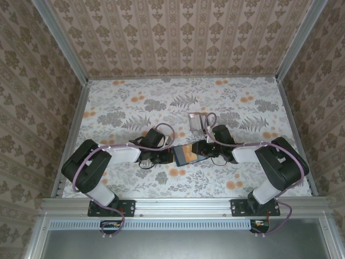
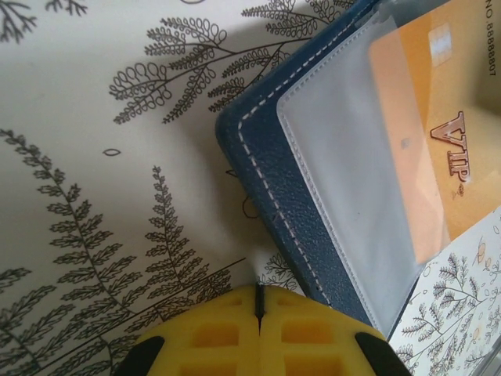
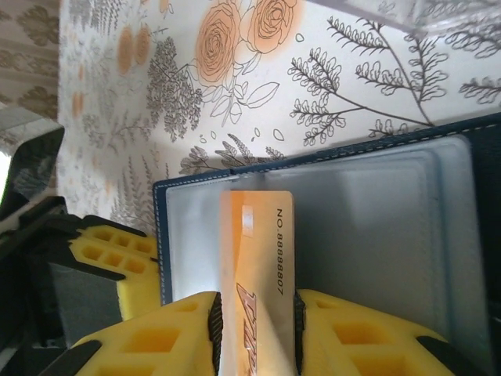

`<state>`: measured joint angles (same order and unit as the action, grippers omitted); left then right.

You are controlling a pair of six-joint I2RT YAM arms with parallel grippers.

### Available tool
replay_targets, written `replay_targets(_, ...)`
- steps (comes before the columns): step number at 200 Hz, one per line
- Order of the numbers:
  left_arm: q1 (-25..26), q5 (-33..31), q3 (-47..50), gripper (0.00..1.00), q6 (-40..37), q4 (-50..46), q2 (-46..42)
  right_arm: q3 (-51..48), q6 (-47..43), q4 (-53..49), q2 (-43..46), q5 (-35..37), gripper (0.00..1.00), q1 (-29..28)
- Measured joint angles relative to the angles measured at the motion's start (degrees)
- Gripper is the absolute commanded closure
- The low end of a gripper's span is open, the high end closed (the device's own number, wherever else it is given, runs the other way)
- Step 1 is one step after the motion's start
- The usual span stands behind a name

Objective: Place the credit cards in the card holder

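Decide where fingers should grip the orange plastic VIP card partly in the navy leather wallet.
Probably its bare long side, approached from that side: the orange plastic VIP card lies flat, its other long side sleeved in the navy leather wallet.

Floral-patterned counter (image 1: 129, 102); lying open on it near the middle, a navy card holder (image 1: 186, 155), pale striped flat pieces (image 1: 195, 123) just beyond.

The card holder (image 1: 186, 155) lies on the table (image 1: 135, 102) between the left claw (image 2: 258, 301) and right claw (image 3: 257, 321), a card (image 3: 258, 235) upon it.
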<state>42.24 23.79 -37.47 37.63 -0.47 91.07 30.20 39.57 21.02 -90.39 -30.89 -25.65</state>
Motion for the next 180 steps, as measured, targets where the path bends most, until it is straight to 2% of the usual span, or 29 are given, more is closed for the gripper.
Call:
replay_targets(15,0.0,0.2,-0.1,1.00,0.0,0.0,0.2,1.0,-2.3,-3.4,0.6,0.9,0.73,0.0)
replay_targets(43,0.0,0.4,-0.2,1.00,0.0,0.3,0.5,1.4,-3.8,-6.4,0.2,1.1,0.88,0.0)
replay_targets(80,0.0,0.8,-0.4,1.00,0.0,0.5,0.9,1.7,-4.1,-6.6,-1.1,0.7,0.94,-0.2)
replay_targets(148,0.0,0.9,-1.0,1.00,-0.4,0.0,1.2,4.5,-3.2,-6.0,-4.0,0.3,0.94,-3.8)
replay_targets(180,0.0,0.9,-1.0,1.00,-0.4,0.0,1.4,5.3,-3.2,-6.3,-4.4,0.3,0.91,-4.5)
